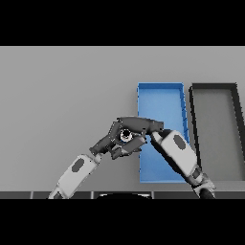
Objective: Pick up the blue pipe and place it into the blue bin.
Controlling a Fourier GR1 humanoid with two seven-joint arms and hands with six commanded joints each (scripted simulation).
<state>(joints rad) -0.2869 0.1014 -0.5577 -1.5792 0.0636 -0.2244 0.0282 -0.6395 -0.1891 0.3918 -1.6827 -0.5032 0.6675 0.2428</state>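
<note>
The blue bin (pixel 161 94) lies right of centre, a long open tray running away from me. Just off its left wall my two hands meet. My right hand (pixel 139 125) reaches left from over the bin, its fingers curled over a small round thing with a pale rim and a dark hole (pixel 126 135), seemingly the pipe's end seen head-on. No more of the pipe shows, save a little blue just below the rim. My left hand (pixel 111 143) sits right below and left of that round end, touching or nearly touching it. My right forearm (pixel 176 152) hides the bin's near middle.
A dark grey bin (pixel 193 110) of the same shape stands right beside the blue one, on its right. The grey table (pixel 62 95) stretches bare to the left and far side.
</note>
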